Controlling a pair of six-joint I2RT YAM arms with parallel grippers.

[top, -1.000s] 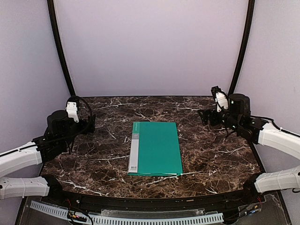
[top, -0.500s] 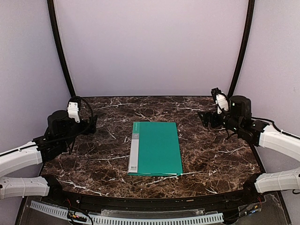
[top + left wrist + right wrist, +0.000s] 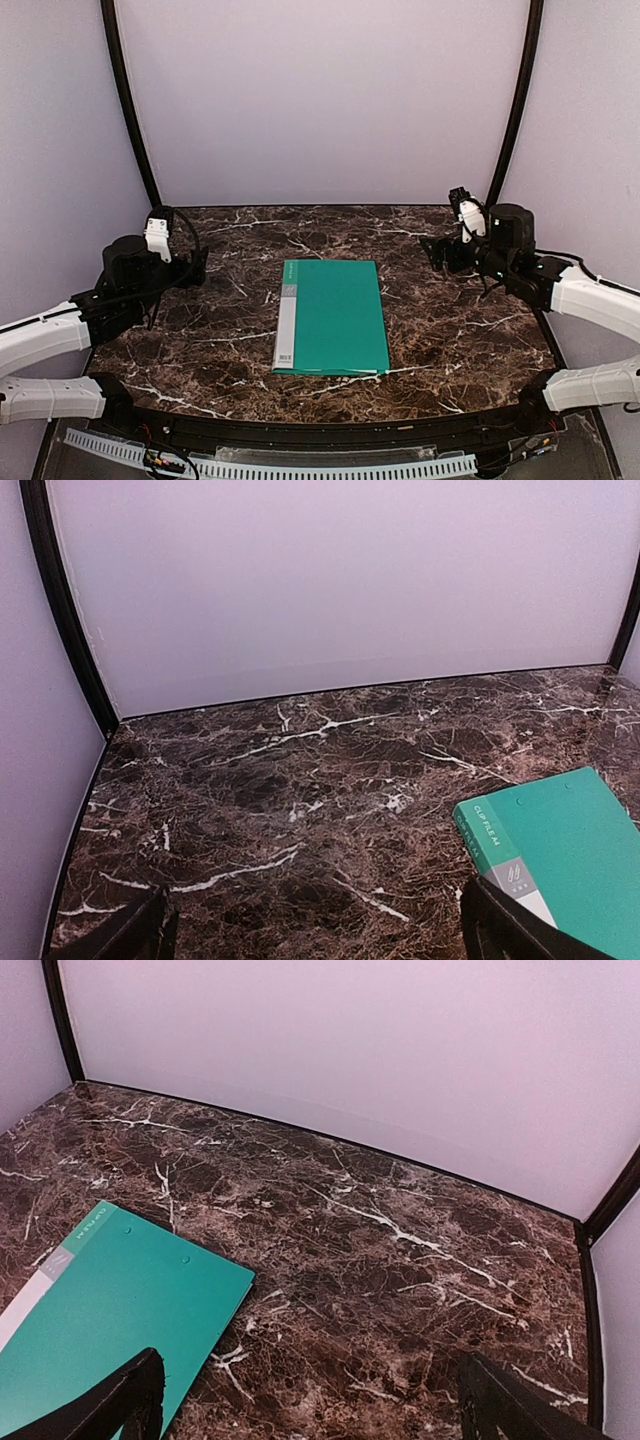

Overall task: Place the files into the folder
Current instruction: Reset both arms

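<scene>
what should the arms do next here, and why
Probably nothing beyond resting both arms at the sides, in my judgement: the folder lies closed and flat on the table, no loose sheets show in any view, and both jaws stand open and empty.

The left gripper [image 3: 196, 264] hangs raised at the left side and points inward, its fingers [image 3: 145, 935] spread wide with nothing between them. The right gripper [image 3: 436, 250] mirrors it on the right side, its fingers [image 3: 130, 1400] likewise wide apart and empty. Both white forearms [image 3: 40, 340] reach in from the near corners, elbows bent.
</scene>
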